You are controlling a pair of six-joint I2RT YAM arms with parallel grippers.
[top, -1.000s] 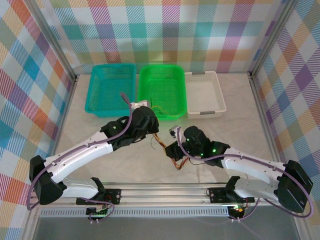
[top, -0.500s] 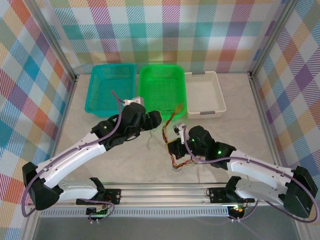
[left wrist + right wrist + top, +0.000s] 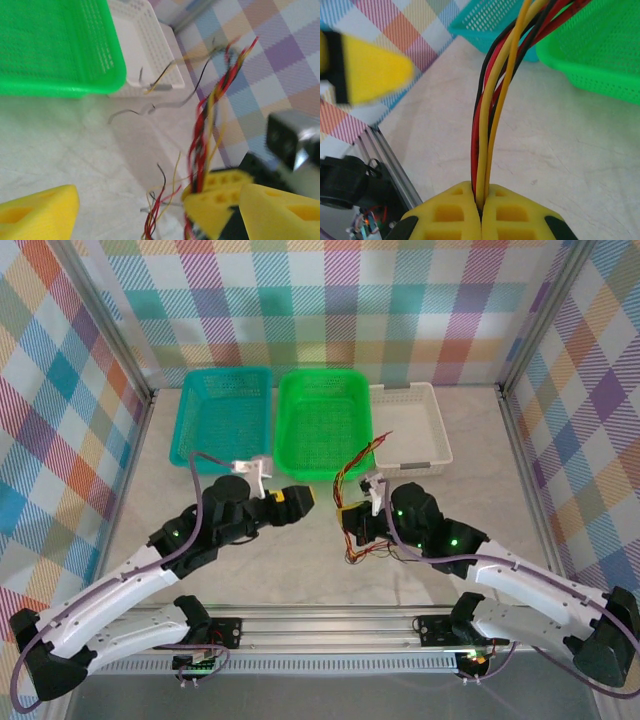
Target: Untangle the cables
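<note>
The cables [image 3: 358, 468] are a twisted bundle of thin red, yellow, orange and black wires, standing up from my right gripper [image 3: 352, 521] toward the white basket. In the right wrist view, the yellow fingers of that gripper [image 3: 481, 200] are shut on the cables [image 3: 492, 110]. Loose ends hang below the grip onto the table [image 3: 362, 552]. My left gripper [image 3: 306, 498] stands open a short way to the left, apart from the bundle. Seen from the left wrist, the left gripper [image 3: 160, 200] is wide open with the cables [image 3: 200, 140] ahead and nothing between its fingers [image 3: 37, 212].
Three baskets stand in a row at the back: teal [image 3: 220, 430], green [image 3: 325, 430] and white [image 3: 432, 430]. A single loose dark wire hangs in the air from the top of the held bundle. Metal frame rails run along both sides and the near edge.
My left gripper has opened and let go of the cables. The right gripper has carried the bundle up and toward the white basket.
</note>
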